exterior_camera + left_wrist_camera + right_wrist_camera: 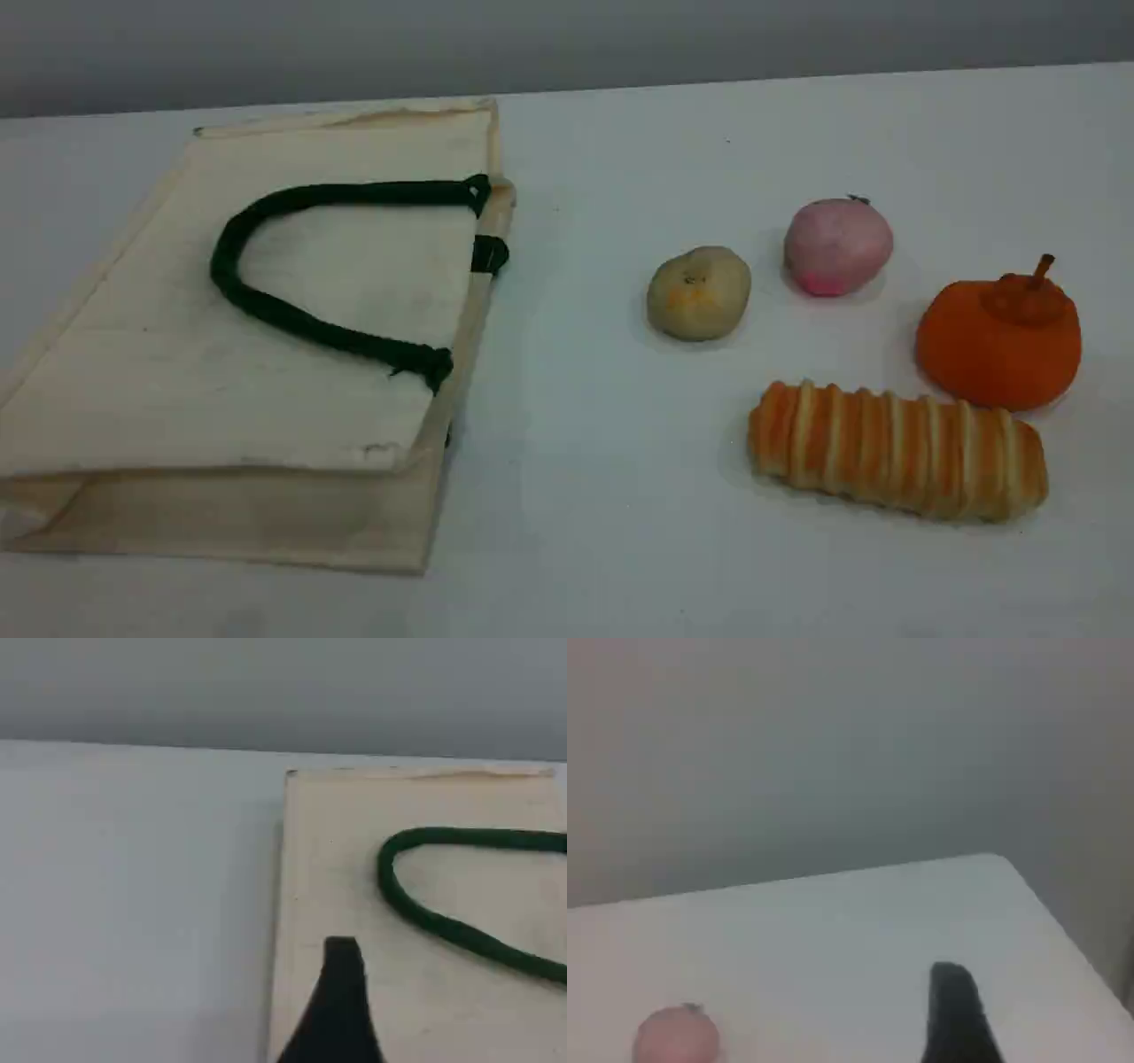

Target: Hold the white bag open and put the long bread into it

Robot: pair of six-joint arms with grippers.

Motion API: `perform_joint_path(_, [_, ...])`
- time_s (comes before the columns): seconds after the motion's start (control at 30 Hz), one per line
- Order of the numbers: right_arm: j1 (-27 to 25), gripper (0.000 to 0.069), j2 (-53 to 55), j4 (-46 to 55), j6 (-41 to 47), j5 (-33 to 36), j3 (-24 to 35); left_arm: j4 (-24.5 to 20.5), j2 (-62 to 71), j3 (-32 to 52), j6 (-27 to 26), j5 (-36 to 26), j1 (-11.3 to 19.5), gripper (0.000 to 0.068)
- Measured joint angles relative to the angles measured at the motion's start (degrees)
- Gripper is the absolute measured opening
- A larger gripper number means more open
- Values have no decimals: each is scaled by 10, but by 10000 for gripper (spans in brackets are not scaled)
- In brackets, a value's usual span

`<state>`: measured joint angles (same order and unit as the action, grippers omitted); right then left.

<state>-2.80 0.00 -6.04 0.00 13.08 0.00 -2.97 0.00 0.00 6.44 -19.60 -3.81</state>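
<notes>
Starting from nothing done: your white bag (266, 354) lies flat and closed at nine o'clock, the long bread (897, 450) untouched at four o'clock. Left gripper (341, 992) is closed, empty; right gripper (957, 1010), I cannot tell.

On my white table (620, 496) I see a tan bun (699, 293) with a pink fruit (837, 246) near it at about two o'clock. An orange fruit (999, 341) with a stem sits at four o'clock from the pink one, apart from both.
</notes>
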Motion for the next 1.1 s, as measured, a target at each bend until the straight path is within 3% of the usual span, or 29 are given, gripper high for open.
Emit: perform_joint_path(1.1, [0,386,0,8,-10,-1,0,0,0,0,0,0,0,572])
